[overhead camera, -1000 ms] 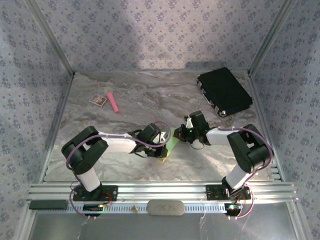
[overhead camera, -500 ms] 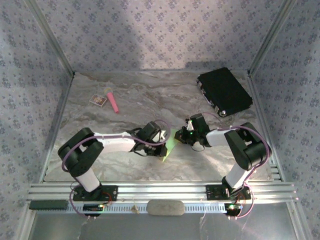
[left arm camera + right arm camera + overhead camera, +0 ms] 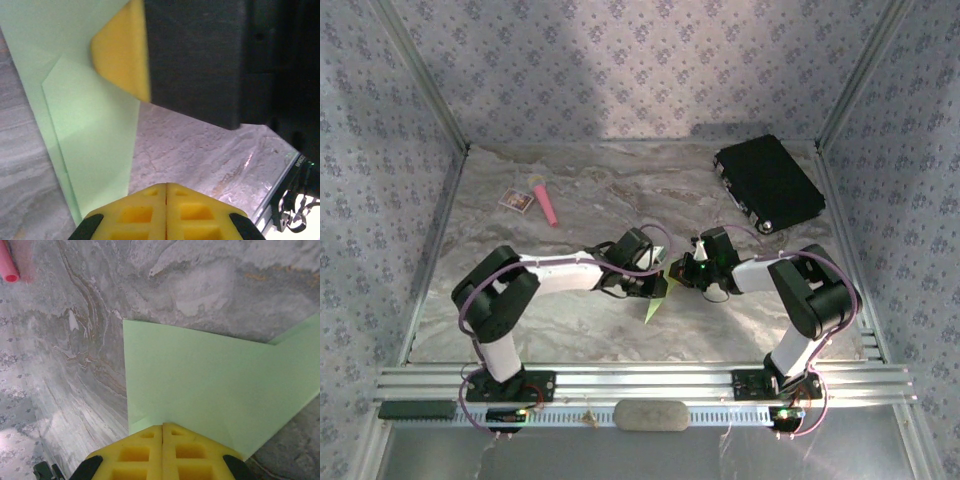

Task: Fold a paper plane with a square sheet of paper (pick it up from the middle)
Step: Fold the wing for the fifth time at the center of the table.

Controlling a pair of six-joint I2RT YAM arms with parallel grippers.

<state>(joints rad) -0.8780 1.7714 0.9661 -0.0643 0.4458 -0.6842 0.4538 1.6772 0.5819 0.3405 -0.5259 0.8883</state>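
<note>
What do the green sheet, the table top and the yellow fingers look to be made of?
The green sheet: thin matte paper, judging by sharp creases and overlapping flaps. The table top: grey veined stone look, possibly a printed laminate; faint sheen. The fingers: yellow moulded plastic or foam, with square recesses.

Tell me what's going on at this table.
A lime-green sheet of paper is being folded into a plane in the middle of the marble table. The sheet already shows folded layers. The left gripper and the right gripper are both shut, with their tips at the paper. Whether they pinch it or just press on it isn't clear.
</note>
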